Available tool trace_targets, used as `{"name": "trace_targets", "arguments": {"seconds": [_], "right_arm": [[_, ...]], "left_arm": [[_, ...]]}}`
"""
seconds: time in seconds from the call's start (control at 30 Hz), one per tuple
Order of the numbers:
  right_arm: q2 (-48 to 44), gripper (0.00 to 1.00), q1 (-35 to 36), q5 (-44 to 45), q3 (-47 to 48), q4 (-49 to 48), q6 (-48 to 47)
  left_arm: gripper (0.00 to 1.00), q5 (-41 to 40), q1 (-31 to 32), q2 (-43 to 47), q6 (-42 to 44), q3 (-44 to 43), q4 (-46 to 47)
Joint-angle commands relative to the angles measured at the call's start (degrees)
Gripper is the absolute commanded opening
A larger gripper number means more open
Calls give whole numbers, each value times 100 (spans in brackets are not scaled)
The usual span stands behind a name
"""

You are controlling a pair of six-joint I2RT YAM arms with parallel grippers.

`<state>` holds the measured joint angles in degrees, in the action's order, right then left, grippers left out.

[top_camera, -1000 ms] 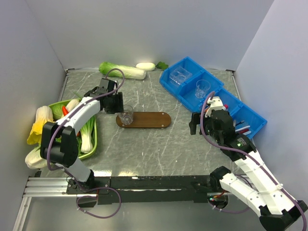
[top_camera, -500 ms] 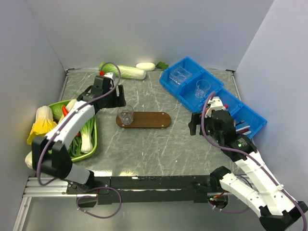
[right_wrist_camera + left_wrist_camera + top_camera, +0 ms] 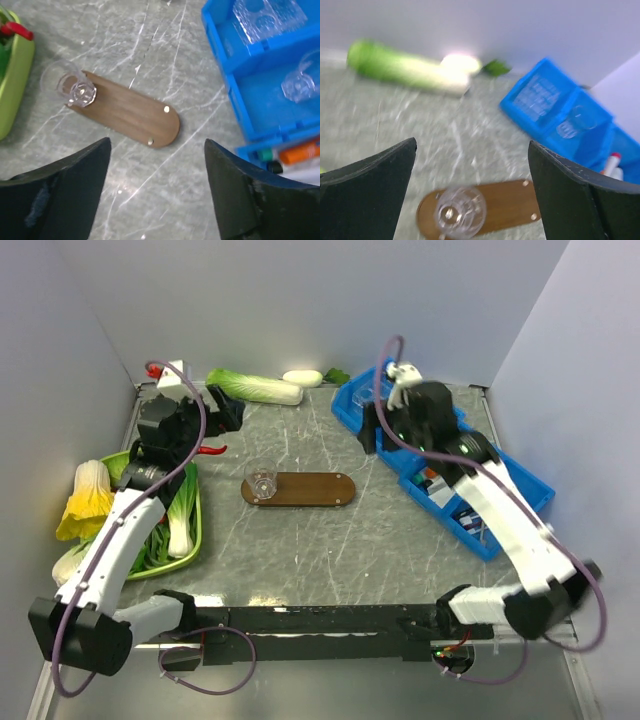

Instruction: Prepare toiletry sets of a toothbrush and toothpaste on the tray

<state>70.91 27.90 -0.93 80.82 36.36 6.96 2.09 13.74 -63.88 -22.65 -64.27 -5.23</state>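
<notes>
The dark-brown wooden tray (image 3: 310, 489) lies mid-table with a clear cup (image 3: 262, 478) standing on its left end. It also shows in the left wrist view (image 3: 505, 202) and the right wrist view (image 3: 125, 110). My left gripper (image 3: 224, 417) is open and empty, raised back-left of the cup. My right gripper (image 3: 368, 427) is open and empty, high above the table between the tray and the blue bins (image 3: 455, 455). An orange toothpaste tube (image 3: 299, 151) lies in a bin compartment among other tubes. I cannot make out a toothbrush.
A green dish (image 3: 196, 530) of vegetables sits at the left, with a red chili (image 3: 206, 451) at its far rim. A long cabbage (image 3: 255, 387) and a white vegetable (image 3: 302, 378) lie by the back wall. Another clear cup (image 3: 299, 82) stands in a bin.
My left gripper has drawn back and to the left, away from the cup, which stays on the tray. My right arm has swung from the near right up over the blue bins.
</notes>
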Motion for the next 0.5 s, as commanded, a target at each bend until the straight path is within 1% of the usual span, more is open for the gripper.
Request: {"name": "trace_targets", "arguments": {"seconds": [0.0,0.03,0.07,0.1,0.13,0.17,0.2,0.23,0.27,0.3,0.37,0.4,0.47], "right_arm": [[1166,78,-197,-250,952,82,-606],[1379,76,-215,-259,1119,99,-643],[1607,73,-258,-241,1477,169,-835],[2062,71,-311,-250,1698,231,-1002],[2302,69,-425,-276,1918,310,-1065],[2556,66,-487,-346,2390,397,-1135],[3020,66,-548,-381,2647,590,-1257],[3260,64,-662,-417,2893,687,-1320],[3471,63,-689,-452,3357,801,-1390],[3865,63,-724,-487,3571,959,-1547],[4218,61,-812,-505,4106,1092,-1723],[4525,61,-839,-505,4248,1119,-1881],[4799,59,-935,-496,4564,1189,-2014]], "left_arm": [[97,257,-178,-11,-327,424,234],[97,266,-178,-2,-292,337,181],[97,248,-170,15,-257,301,94],[97,231,-178,42,-205,292,67],[97,161,-178,77,-169,336,84],[97,134,-178,155,-143,380,154],[97,91,-178,182,-91,406,189],[97,55,-178,200,-81,424,181],[97,55,-178,209,-64,407,163],[97,81,-178,209,-55,389,120],[97,221,-170,226,-72,406,163],[97,274,-178,227,-90,424,215],[97,388,-178,183,-134,442,242]]}}
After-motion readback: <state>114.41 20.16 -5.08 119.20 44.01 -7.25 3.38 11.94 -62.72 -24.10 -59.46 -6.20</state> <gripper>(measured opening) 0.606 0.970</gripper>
